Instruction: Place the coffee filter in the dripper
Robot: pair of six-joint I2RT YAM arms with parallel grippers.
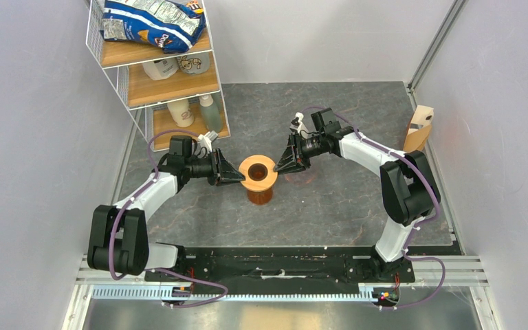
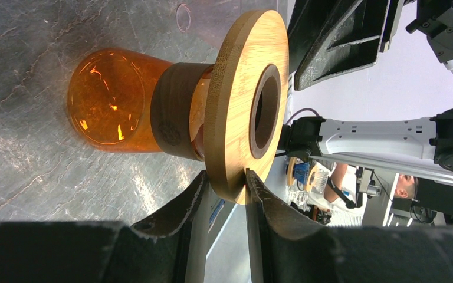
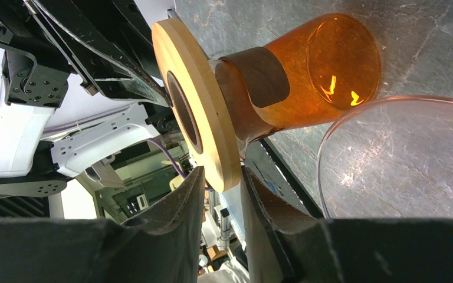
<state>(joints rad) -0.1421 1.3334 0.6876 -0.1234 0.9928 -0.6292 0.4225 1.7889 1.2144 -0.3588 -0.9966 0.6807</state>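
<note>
The left fingers and right fingers pinch the dripper by opposite edges. The coffee filter, seemingly at the desk's right edge, lies nearer the right fingers.

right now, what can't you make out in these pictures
- Coffee filter: top view, stand at the right wall too small to show its contents.
- Clear vessel: right wrist view, cut off by the frame edge.
</note>
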